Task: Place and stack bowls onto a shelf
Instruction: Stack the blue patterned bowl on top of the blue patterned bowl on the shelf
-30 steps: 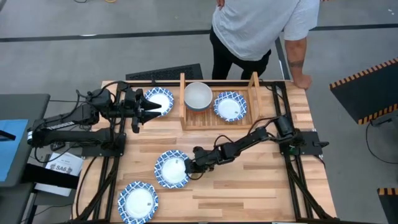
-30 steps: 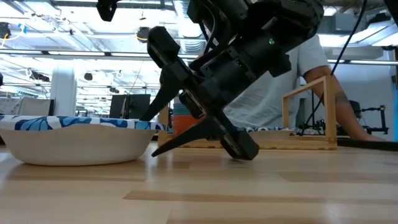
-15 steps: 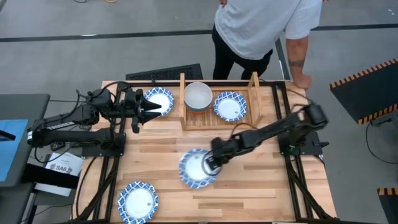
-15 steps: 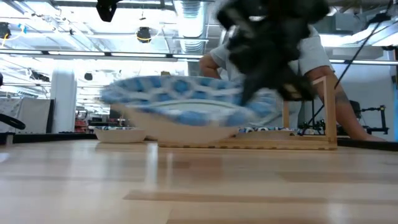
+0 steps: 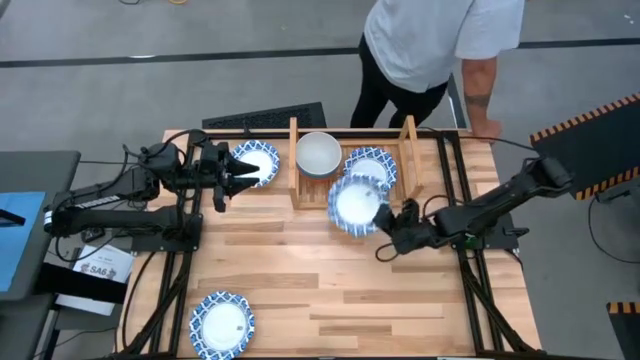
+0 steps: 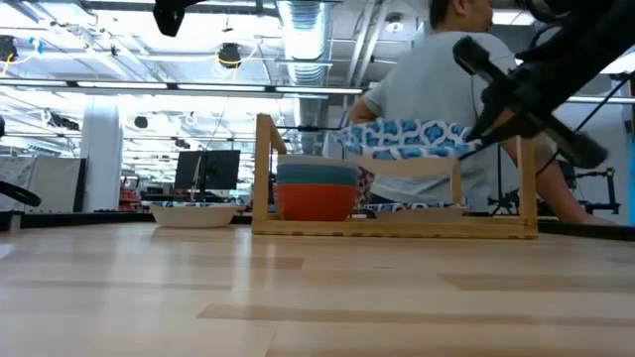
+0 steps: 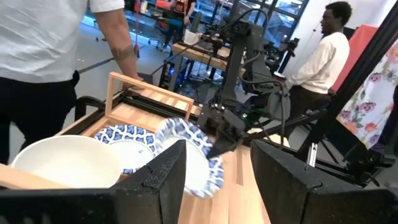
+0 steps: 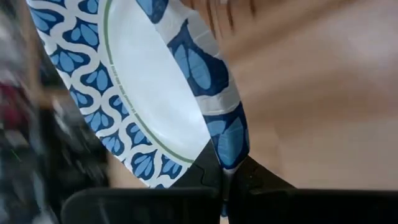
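The light-wood shelf (image 5: 300,195) stands at the table's far middle. On its left half is a stack of bowls (image 6: 316,190), red at the bottom and off-white on top (image 5: 318,153). On its right half lies a blue-patterned bowl (image 5: 375,163). My right gripper (image 5: 383,222) is shut on another blue-patterned bowl (image 5: 355,204), held in the air over the shelf's near edge. My left gripper (image 5: 238,173) stands open beside a patterned bowl (image 5: 258,160) resting on the table left of the shelf, with nothing between its fingers (image 7: 168,177). A further patterned bowl (image 5: 222,322) sits near the front left. My right gripper pinches the bowl's patterned rim (image 8: 231,146) between its two fingers, one on the inner face and one on the outer. The fingers come from the table's right and near side. The bowl (image 6: 407,139) is lifted clear, tilted, reaching out from the fingers toward the shelf.
A person in a white shirt (image 5: 440,40) stands just behind the shelf at the far edge, one hand (image 5: 487,128) on the table's far right corner. A dark keyboard (image 5: 265,117) lies behind the shelf's left end. Bare planks stretch across the middle and near right.
My right gripper has shut on the rim of the patterned bowl at the table's near middle. It has lifted the bowl clear and swung it toward the far right, up to the shelf's near edge. The person has shifted to the right.
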`<control>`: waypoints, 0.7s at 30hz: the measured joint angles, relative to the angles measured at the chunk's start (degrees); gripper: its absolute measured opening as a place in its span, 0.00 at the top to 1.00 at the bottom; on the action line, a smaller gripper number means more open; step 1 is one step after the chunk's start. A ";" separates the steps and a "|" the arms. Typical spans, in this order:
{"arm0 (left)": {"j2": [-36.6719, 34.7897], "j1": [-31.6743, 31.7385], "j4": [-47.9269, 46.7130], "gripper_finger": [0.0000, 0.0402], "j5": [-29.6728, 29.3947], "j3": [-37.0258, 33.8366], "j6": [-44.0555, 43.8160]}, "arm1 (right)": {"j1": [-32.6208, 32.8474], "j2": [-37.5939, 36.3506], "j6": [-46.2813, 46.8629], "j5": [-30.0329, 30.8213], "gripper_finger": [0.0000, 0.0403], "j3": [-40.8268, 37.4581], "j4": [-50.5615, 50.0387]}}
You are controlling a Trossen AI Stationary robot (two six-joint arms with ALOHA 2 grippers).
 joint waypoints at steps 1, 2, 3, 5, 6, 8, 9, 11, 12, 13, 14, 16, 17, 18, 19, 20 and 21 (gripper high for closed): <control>0.02 0.02 -0.03 0.59 -0.03 0.00 0.00 | -0.65 0.42 2.31 1.93 0.95 0.04 -0.82; 0.00 0.02 0.01 0.59 -0.08 0.00 0.00 | -1.45 0.79 4.49 3.33 0.95 0.02 -1.89; 0.00 0.02 0.04 0.59 -0.13 0.00 0.00 | -2.37 1.57 6.25 4.79 0.95 -0.01 -2.31; 0.02 0.00 -0.05 0.59 -0.13 0.00 0.00 | -4.98 3.49 8.50 5.77 0.95 0.01 -3.13; 0.00 0.00 0.01 0.59 -0.13 0.00 0.00 | -6.53 4.33 8.67 5.78 0.95 -0.02 -3.33; 0.00 0.02 -0.05 0.59 -0.13 0.00 0.00 | -9.67 5.92 8.81 6.05 0.95 -0.02 -1.83; 0.00 0.00 -0.05 0.59 -0.13 0.00 0.00 | -11.29 6.28 8.81 6.05 0.95 -0.02 -1.04; 0.00 0.02 -0.05 0.59 -0.13 0.00 0.00 | -14.26 6.97 8.81 6.51 0.95 0.13 0.41; 0.00 0.00 -0.05 0.59 -0.13 0.00 0.00 | -15.68 7.13 8.79 6.46 0.95 0.20 0.42; -0.01 0.00 -0.03 0.59 -0.10 0.00 0.00 | -16.95 7.07 8.77 6.43 0.94 0.19 0.30; -0.02 0.02 0.00 0.59 0.02 0.00 0.00 | -18.14 7.00 8.75 6.45 0.94 0.19 0.32; -0.02 0.00 -0.02 0.59 0.28 0.00 -0.05 | -20.68 7.02 8.54 6.27 0.94 0.19 0.18; -0.02 0.02 0.02 0.59 0.54 0.00 -0.04 | -21.81 7.02 8.54 6.24 0.94 0.19 0.22; -0.02 0.00 0.04 0.59 0.70 0.00 -0.02 | -22.86 7.02 8.52 6.25 0.95 0.19 0.34; -0.02 0.00 0.02 0.59 0.72 0.00 -0.02 | -23.80 7.02 8.48 6.06 0.94 0.19 0.72; -0.02 0.00 0.02 0.59 0.72 0.00 -0.02 | -24.64 7.02 8.25 5.51 0.94 0.19 1.12; -0.02 0.02 0.03 0.59 0.72 0.00 -0.02 | -25.44 7.02 7.73 4.88 0.93 0.19 1.54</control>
